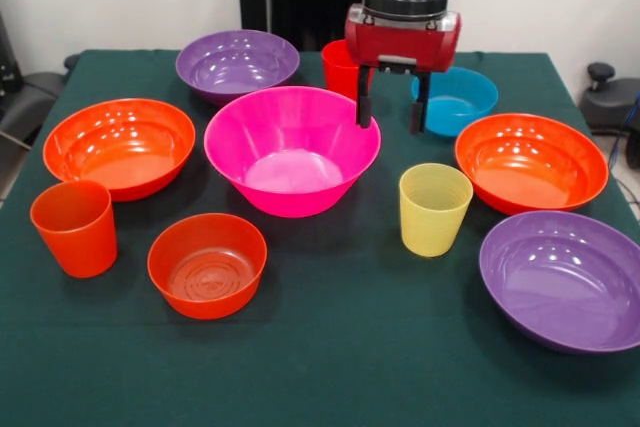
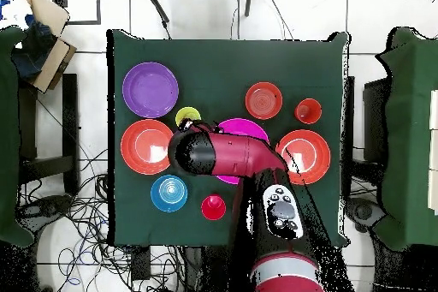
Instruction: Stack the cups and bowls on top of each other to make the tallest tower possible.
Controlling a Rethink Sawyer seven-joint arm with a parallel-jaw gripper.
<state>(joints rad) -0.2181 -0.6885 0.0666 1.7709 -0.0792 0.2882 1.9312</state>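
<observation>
My gripper [image 1: 391, 109] hangs open and empty, above the gap between the big pink bowl [image 1: 291, 147] and the small blue bowl [image 1: 455, 99]. The red cup [image 1: 338, 67] stands behind the pink bowl. Nearer, the yellow cup [image 1: 434, 207] is at right, the orange cup [image 1: 74, 227] at left and the small orange bowl [image 1: 207, 264] beside it. Wide orange bowls [image 1: 118, 145] [image 1: 531, 159] flank the pink one. One purple bowl [image 1: 237, 62] is far, another [image 1: 565, 277] is near right. No tower shows; every piece stands alone.
A dark green cloth [image 1: 340, 347] covers the table. In the overhead view my arm [image 2: 224, 153] lies across the pink bowl [image 2: 246, 126] and hides one purple bowl. Chairs and cables surround the table.
</observation>
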